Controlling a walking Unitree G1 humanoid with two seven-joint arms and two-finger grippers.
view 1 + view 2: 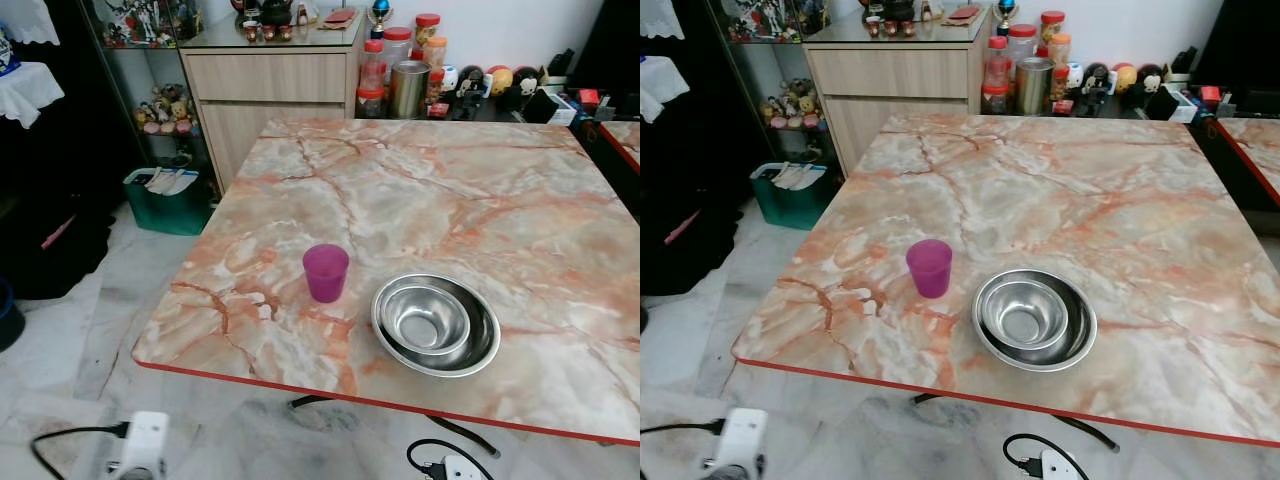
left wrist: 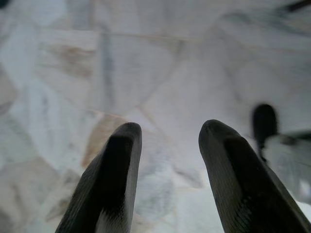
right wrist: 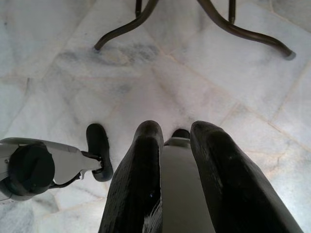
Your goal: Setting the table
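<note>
A translucent purple cup (image 1: pixel 326 271) stands upright on the marble table (image 1: pixel 450 180), close to its near red-trimmed edge. Just right of the cup sit two steel bowls (image 1: pixel 435 323), the smaller one nested inside the larger. Both arms hang low beside the table. In the left wrist view my left gripper (image 2: pixel 167 131) is open over the pale tiled floor, with nothing between its black fingers (image 2: pixel 116 170). My right gripper (image 3: pixel 177 127) points down at the floor near the table's dark metal legs (image 3: pixel 233 24), its fingers (image 3: pixel 141 165) slightly apart and holding nothing.
A wooden cabinet (image 1: pixel 270 90) stands behind the table's far left corner, with jars and a tin (image 1: pixel 400 75) beside it. A green bin (image 1: pixel 165 200) sits on the floor at the left. Toys line the back wall, and another table's edge (image 1: pixel 625 140) shows at the right.
</note>
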